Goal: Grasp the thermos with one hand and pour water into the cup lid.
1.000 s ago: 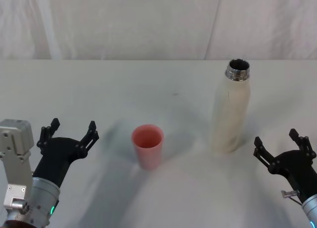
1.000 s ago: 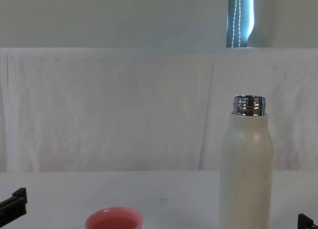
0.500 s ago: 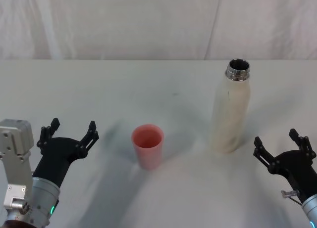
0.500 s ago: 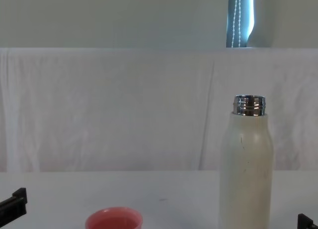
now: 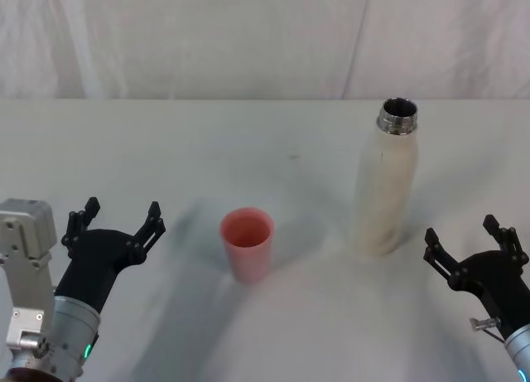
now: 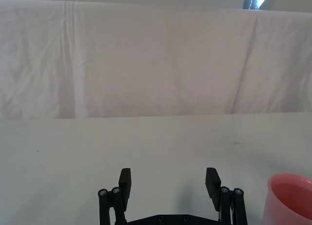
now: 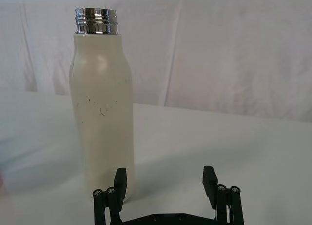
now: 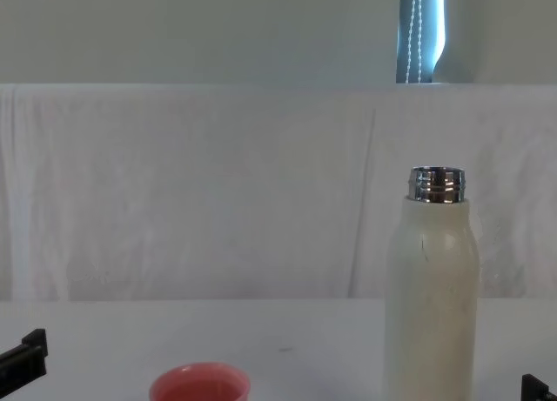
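Unchanged from the earlier frames, the left gripper (image 5: 116, 219) at near left and the right gripper (image 5: 468, 239) at near right hold fingers spread wide and empty, with the cup lid (image 5: 247, 244) between them and the upright thermos (image 5: 386, 183) farther right.
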{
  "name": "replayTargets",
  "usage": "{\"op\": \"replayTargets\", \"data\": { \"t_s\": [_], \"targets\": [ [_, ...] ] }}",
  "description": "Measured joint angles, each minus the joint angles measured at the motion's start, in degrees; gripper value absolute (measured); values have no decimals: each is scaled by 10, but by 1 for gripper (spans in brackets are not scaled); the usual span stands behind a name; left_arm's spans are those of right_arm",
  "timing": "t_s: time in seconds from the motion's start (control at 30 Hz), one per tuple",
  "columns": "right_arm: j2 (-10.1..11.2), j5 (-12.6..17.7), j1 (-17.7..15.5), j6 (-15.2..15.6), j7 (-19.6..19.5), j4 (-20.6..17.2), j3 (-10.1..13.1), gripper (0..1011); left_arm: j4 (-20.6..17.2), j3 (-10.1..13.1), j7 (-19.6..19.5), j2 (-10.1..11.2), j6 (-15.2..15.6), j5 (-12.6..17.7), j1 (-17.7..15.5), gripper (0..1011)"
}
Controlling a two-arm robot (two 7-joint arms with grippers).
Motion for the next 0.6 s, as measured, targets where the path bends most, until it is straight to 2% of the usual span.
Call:
{"op": "replayTargets", "data": {
  "t_s": [0.6],
  "targets": [
    [0,0,0,0,0,0,0,1001,0,0,0,0,0,0,0,1001]
  ]
}}
